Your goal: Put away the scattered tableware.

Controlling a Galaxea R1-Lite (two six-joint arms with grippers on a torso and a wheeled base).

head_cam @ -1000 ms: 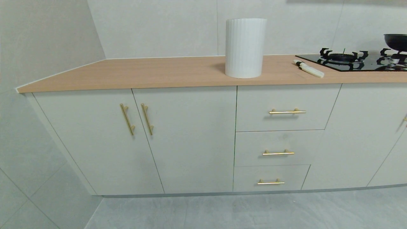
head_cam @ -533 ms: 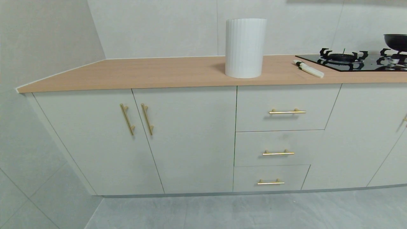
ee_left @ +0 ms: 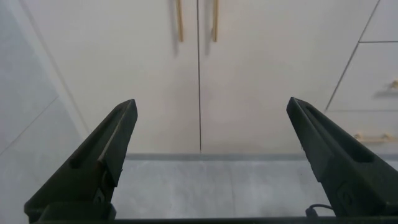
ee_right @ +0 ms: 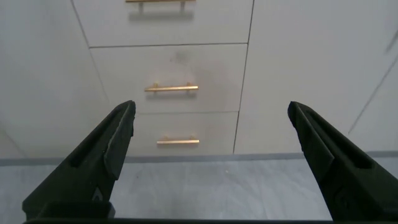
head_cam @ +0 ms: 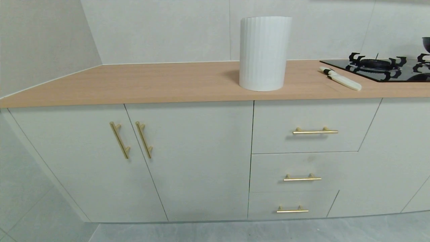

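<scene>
Cabinet fronts [head_cam: 195,161] before left claw [ee_left: 211,106], right claw [ee_right: 211,107], both agape

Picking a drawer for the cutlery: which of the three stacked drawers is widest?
The top drawer, just under the countertop; its front and gold handle run wider than the middle drawer and bottom drawer.

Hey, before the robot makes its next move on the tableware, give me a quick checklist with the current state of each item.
1. Left gripper open, empty: ok.
2. Right gripper open, empty: ok.
3. White knife lying flat on the countertop, apart from the white container and the stove: ok.
4. A drawer open to receive it: not ok, all three drawers are shut.
5. Knife within arm's reach: cannot tell.
</scene>
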